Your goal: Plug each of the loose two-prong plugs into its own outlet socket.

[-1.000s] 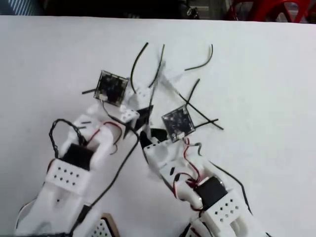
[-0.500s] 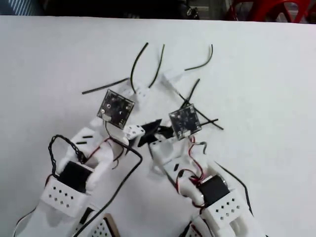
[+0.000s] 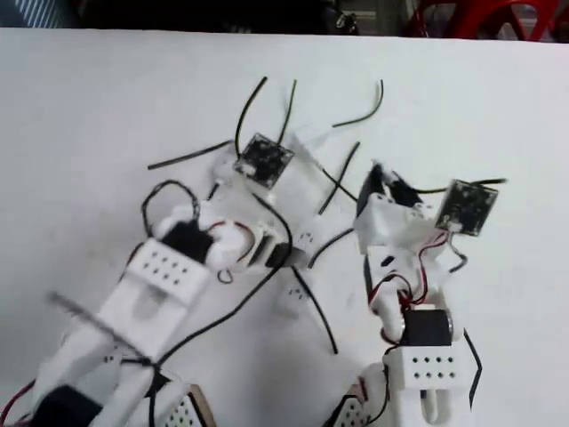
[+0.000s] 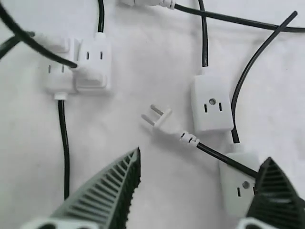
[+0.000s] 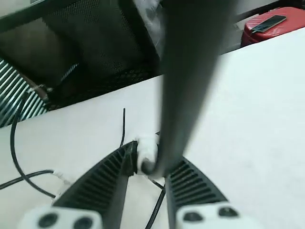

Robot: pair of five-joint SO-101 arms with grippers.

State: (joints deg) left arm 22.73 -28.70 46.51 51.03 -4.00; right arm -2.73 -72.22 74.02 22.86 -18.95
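both arms swung: right claw point(image 5: 152, 157) went right and up, clamped on a white connector point(image 5: 145, 152). left claw point(image 4: 201, 157) now spread wide over the loose plug point(image 4: 162, 121) on the bench point(image 4: 28, 143), just beside a socket point(image 4: 212, 105). plug looks light, cord point(image 4: 224, 160) springy; grip the moulded body, not the prongs.

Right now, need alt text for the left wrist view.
The left hand hangs open over a loose two-prong plug lying on the white table, its prongs pointing away from the nearest outlet socket. Other white sockets on black cords lie around it.
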